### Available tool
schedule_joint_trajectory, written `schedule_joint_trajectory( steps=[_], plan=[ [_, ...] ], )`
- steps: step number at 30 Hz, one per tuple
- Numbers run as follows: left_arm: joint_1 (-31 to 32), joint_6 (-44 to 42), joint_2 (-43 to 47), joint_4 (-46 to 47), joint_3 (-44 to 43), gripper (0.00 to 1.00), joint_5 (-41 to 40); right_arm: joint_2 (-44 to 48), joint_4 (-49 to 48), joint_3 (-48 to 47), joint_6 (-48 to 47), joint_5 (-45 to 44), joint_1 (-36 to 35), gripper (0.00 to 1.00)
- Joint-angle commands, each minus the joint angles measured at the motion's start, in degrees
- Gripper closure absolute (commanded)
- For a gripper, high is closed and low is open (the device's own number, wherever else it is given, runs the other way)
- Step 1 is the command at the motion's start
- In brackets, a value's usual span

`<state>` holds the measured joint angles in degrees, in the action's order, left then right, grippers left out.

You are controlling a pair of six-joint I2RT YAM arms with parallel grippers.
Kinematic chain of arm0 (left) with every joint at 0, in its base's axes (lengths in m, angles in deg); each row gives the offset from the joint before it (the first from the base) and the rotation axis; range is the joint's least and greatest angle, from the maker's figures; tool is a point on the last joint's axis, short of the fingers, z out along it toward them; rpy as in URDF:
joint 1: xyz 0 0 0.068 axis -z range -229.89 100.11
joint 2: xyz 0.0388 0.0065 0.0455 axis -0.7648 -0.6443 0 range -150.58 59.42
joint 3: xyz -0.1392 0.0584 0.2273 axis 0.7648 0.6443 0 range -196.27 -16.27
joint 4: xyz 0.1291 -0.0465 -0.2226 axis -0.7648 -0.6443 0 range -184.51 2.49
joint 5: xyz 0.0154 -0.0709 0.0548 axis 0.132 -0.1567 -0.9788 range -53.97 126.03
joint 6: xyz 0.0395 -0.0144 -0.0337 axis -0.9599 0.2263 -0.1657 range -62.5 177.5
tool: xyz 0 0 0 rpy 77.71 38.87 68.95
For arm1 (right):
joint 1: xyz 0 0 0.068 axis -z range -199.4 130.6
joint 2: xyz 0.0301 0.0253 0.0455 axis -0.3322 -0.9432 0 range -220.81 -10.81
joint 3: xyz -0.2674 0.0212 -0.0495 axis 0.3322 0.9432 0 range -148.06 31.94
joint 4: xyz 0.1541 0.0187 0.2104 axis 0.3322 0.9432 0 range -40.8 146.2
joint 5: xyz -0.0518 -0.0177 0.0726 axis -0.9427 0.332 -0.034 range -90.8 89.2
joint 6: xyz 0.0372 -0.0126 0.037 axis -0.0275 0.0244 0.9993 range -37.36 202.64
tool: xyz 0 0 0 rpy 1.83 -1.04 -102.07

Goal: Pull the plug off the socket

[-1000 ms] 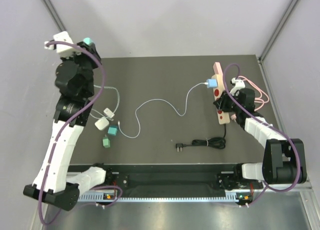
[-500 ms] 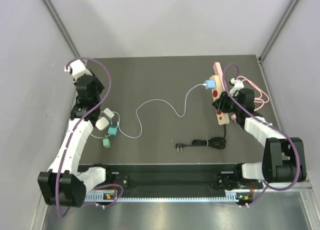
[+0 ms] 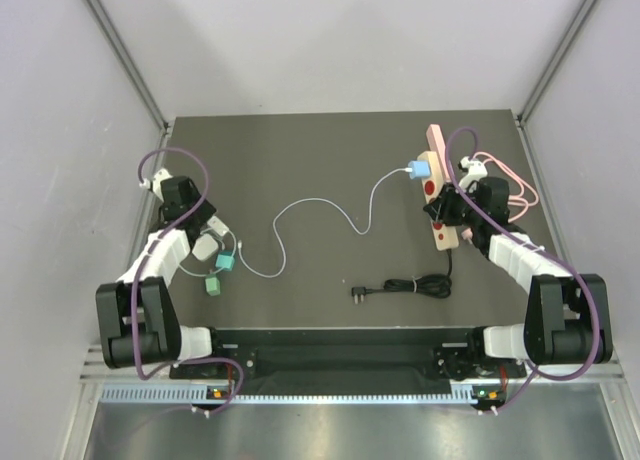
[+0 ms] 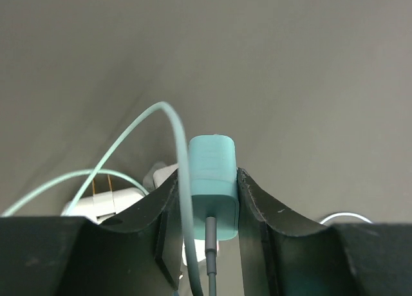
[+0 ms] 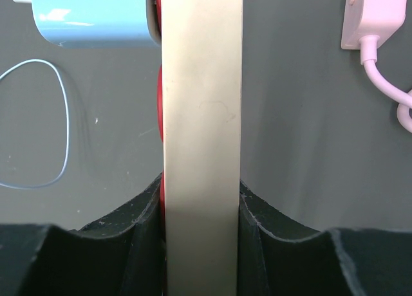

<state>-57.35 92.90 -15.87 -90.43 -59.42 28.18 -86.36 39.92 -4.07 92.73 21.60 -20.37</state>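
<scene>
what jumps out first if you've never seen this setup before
On the right, the long beige power strip draws the eye, with a light blue plug sticking out of its side and the right claw clamped across it. On the left, the left claw pinches a teal plug beside a white charger and looping pale cords.

Left gripper (image 4: pixel 207 181) dropped way down with the teal plug (image 4: pixel 212 159), now just beside the white adapter (image 3: pixel 204 247), maybe touching.
</scene>
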Motion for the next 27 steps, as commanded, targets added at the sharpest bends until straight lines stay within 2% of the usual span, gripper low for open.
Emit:
schedule_joint_trajectory(
  steps=[1, 8, 11, 15, 16, 18, 19, 20, 23, 25, 26, 27],
  plan=[
    [-2.1, 4.1, -2.5, 5.6, 1.3, 1.0, 4.6, 0.4, -4.5, -3.0, -0.6, 1.6, 0.5, 1.0],
    [-4.3, 4.9, -6.9, 7.1, 1.1, 0.98, 7.5, 0.1, -4.6, -2.9, -0.8, 1.7, 0.5, 1.0],
    [-4.7, 4.5, -8.6, 7.2, 1.2, 0.91, 8.6, -0.2, -4.6, -3.0, -0.8, 1.8, 0.5, 1.0],
    [-5.1, 4.6, -10.6, 7.3, 1.5, 0.75, 10.6, 0.2, -4.6, -3.0, -0.8, 1.9, 0.5, 1.0],
    [-5.3, 4.7, -10.9, 7.5, 1.7, 0.67, 11.5, 0.5, -4.6, -2.9, -0.8, 2.0, 0.5, 1.0],
    [-5.4, 5.1, -11.5, 7.2, 1.7, 0.59, 12.0, 0.4, -4.5, -3.0, -0.8, 2.0, 0.5, 1.0],
    [-5.5, 5.3, -11.5, 6.8, 1.6, 0.49, 12.0, 0.5, -4.5, -2.9, -0.9, 2.1, 0.5, 1.0],
    [-5.6, 5.6, -11.3, 6.7, 1.6, 0.45, 11.8, 0.4, -4.5, -3.0, -0.9, 2.2, 0.5, 1.0],
    [-5.8, 5.8, -9.2, 5.8, 1.6, 0.28, 11.0, 0.2, -4.5, -3.1, -0.7, 2.5, 0.5, 1.0],
    [-6.0, 5.6, -6.5, 5.1, 1.3, 0.22, 10.6, 0.4, -4.6, -3.1, -0.7, 2.7, 0.5, 1.0],
    [-5.9, 5.3, -5.5, 4.6, 1.2, 0.14, 10.6, 0.2, -4.5, -3.1, -0.7, 2.8, 0.5, 1.0],
    [-6.0, 5.1, -3.5, 4.4, 1.1, 0.13, 10.4, 0.3, -4.5, -3.1, -0.9, 3.0, 0.4, 1.0]
  ],
)
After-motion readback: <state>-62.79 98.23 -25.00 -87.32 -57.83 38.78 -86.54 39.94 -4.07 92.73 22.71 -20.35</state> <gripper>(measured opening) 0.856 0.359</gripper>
